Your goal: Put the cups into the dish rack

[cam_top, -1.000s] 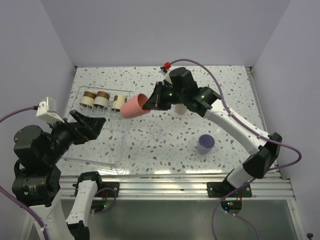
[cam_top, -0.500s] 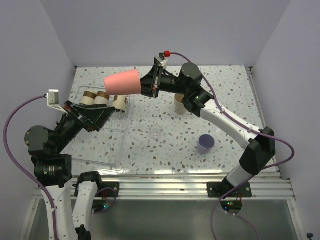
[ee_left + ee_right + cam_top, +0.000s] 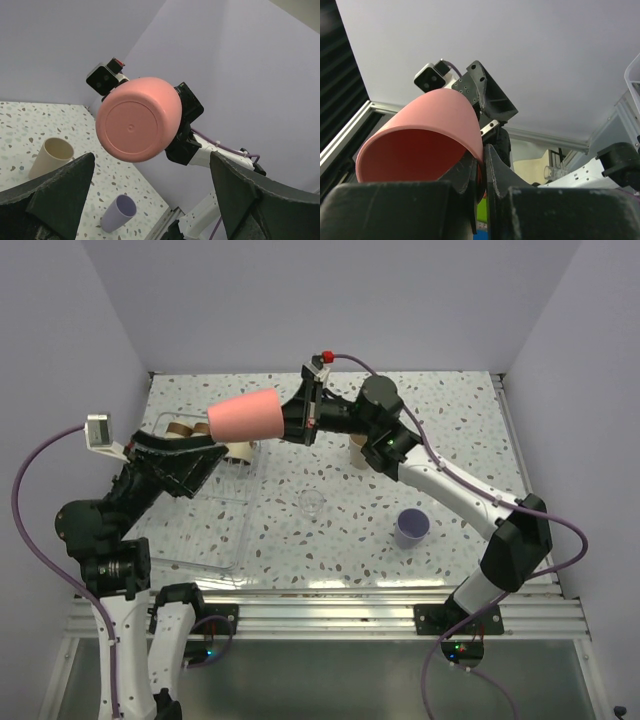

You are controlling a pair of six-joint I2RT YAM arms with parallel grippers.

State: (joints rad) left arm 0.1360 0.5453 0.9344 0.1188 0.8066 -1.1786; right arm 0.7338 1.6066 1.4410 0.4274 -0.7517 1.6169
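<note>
From above, the right gripper (image 3: 292, 420) is clamping the coral cup (image 3: 245, 416) sideways in the air, near the rack's (image 3: 215, 532) far end. Left wrist: the left gripper (image 3: 152, 156) is gaping wide, facing the cup's flat round base. Right wrist: the fingers (image 3: 468, 175) are pinching its rim.

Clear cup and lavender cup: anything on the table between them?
No. Top view shows only bare speckled table between the clear cup and the lavender cup.
</note>
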